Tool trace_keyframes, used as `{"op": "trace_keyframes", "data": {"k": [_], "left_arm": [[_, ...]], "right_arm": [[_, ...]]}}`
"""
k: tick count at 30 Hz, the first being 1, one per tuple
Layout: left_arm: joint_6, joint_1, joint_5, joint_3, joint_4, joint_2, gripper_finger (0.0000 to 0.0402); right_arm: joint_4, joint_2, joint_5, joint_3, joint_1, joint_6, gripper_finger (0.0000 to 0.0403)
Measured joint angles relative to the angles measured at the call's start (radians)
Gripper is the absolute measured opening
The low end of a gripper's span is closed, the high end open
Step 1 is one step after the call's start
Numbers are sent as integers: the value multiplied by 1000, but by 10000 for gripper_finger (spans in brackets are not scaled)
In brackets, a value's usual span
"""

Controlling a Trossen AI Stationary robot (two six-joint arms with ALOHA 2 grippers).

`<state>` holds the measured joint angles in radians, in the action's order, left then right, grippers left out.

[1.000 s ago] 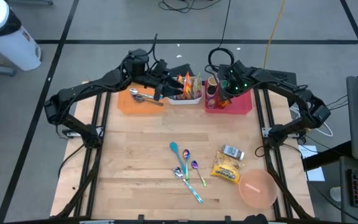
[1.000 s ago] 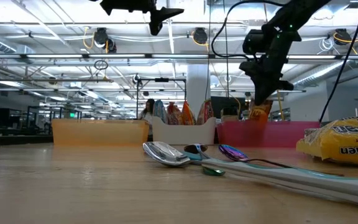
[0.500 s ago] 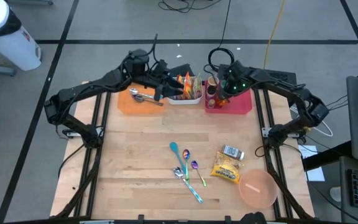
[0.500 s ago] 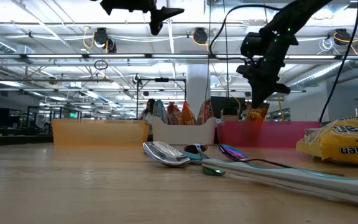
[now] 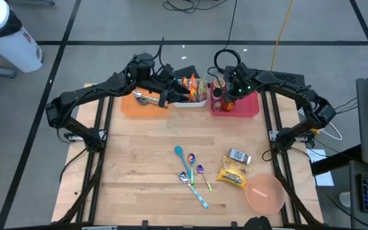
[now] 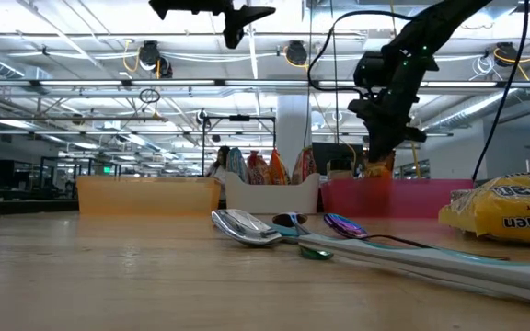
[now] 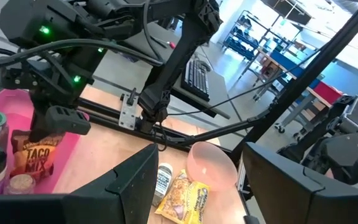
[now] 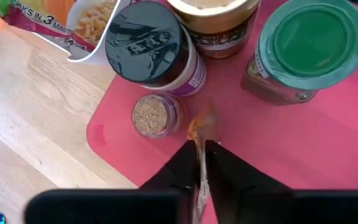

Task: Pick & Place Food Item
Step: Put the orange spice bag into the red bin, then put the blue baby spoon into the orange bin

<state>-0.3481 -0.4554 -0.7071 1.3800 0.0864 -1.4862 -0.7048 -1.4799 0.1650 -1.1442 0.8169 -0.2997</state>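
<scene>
Lower now than a second ago, the right gripper point(image 8: 201, 163) has come down into the pink tray point(image 5: 248, 107) at the table's far edge, bringing its load with it. Its fingers are pinched on a taco mix packet point(image 7: 35, 157), a flat, slightly crumpled pouch in brown and orange with white lettering, seen edge-on from the right wrist as a thin strip between the dark fingers. The packet stands upright in the tray's near-left part, just beside a small clear jar of brown granules point(image 8: 153, 115). Near it stand a jar with a glossy black lid point(image 8: 149, 40), a glass jar with a green metal lid point(image 8: 309, 37) and a tan-topped jar point(image 8: 213, 14), all round. The tray is smooth translucent plastic with low walls.

The left gripper point(image 5: 166, 94) hangs over the gap between the orange tray point(image 5: 128, 108) and the white bin point(image 5: 200, 102), its fingers apart and empty.

On the pale wood table point(image 5: 139, 166), towards the near right, lie a yellow ramen pack point(image 5: 232, 173), a pink bowl point(image 5: 264, 193) and several spoons point(image 5: 190, 172).
</scene>
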Motion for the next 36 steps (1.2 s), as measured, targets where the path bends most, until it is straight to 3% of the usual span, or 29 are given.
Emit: {"op": "trace_keyframes", "data": {"k": [9,14,20,28,36], "left_arm": [[6,0,0,0,1,0,244],[-2,0,0,0,-1,0,244],[1,0,1,0,-9,0,244],[0,0,1,0,-9,0,244],[0,0,1,0,-10,0,244]], "right_arm": [[40,0,76,0,0,4,156],[40,9,75,0,2,3,200],[46,97,67,0,31,32,219],[46,293,69,-1,61,20,214],[116,495,71,-1,33,-85,217]]}}
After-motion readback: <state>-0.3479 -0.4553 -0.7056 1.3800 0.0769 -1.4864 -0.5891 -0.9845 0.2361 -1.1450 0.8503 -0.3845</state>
